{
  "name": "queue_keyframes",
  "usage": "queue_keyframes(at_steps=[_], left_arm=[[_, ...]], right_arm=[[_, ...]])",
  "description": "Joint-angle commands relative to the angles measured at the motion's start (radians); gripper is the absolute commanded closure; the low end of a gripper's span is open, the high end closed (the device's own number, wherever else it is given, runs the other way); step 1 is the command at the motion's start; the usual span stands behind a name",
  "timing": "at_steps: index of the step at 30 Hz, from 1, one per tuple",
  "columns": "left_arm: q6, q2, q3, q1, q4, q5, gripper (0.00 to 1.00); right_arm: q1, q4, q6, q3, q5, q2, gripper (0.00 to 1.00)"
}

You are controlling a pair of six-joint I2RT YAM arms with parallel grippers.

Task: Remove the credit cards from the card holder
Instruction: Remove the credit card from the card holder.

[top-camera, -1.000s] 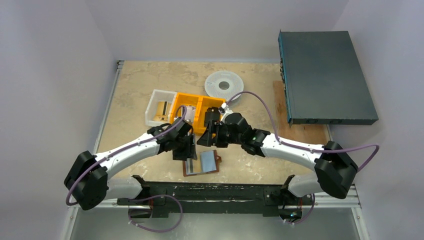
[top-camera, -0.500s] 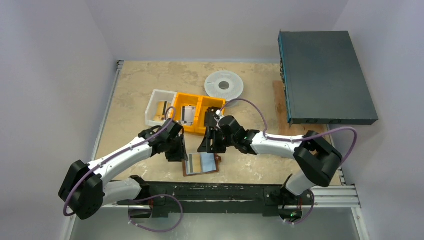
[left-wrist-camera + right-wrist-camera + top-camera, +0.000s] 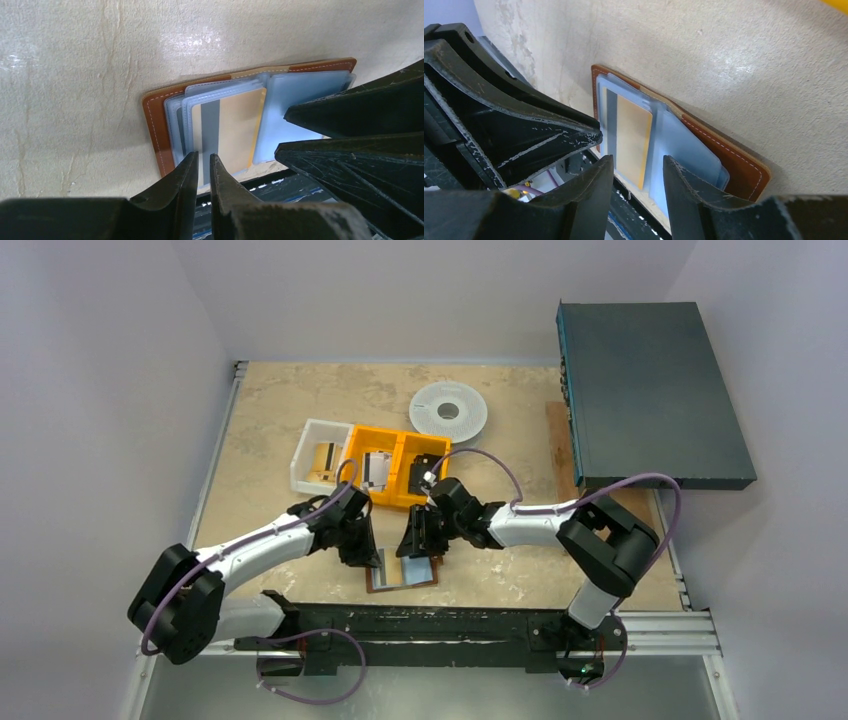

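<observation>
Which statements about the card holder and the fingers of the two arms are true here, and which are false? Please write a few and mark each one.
1. The card holder lies open on the table. True.
2. A tan card with a grey stripe shows inside it. True.
3. The left fingers stand wide apart. False: only a narrow gap shows between them.
4. The card holder sits inside the orange bin. False: it lies on the table, nearer to the arm bases than the bin.
5. The right fingers stand apart above the card holder. True.
</observation>
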Motion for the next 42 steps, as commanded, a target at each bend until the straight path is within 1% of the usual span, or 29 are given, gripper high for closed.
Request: queue_keyframes(at_steps=[1, 10, 20, 26, 30, 34, 37, 42], left_arm=[[-0.016, 0.028, -0.015, 0.006, 0.068, 0.019, 0.88], [-0.018, 0.069, -0.024, 0.006, 0.104, 0.03, 0.94], [-0.041, 0.095, -0.024, 0.001, 0.127, 0.045, 0.96], [-0.074, 0.131, -0.012, -0.037, 0.15, 0.043, 0.96], [-0.139, 0.179, -0.007, -0.052, 0.134, 0.019, 1.0], [-0.198, 0.196, -0.01, -0.051, 0.083, -0.042, 1.0], [-0.231, 0.203, -0.007, -0.05, 0.037, -0.088, 1.0], [-0.265, 0.213, -0.015, -0.049, 0.012, -0.114, 1.0]], right_arm=[[0.0, 0.034, -0.008, 0.023, -0.042, 0.01, 0.59], [0.001, 0.037, -0.022, 0.02, -0.058, 0.044, 0.61], [-0.001, 0.096, -0.008, 0.01, -0.094, 0.106, 0.62], [-0.005, 0.125, -0.001, 0.007, -0.11, 0.126, 0.62], [-0.025, 0.202, 0.016, -0.035, -0.136, 0.122, 0.62], [-0.048, 0.285, 0.028, -0.087, -0.161, 0.107, 0.61], [-0.057, 0.315, 0.031, -0.111, -0.173, 0.095, 0.61], [-0.076, 0.369, 0.042, -0.161, -0.187, 0.076, 0.61]])
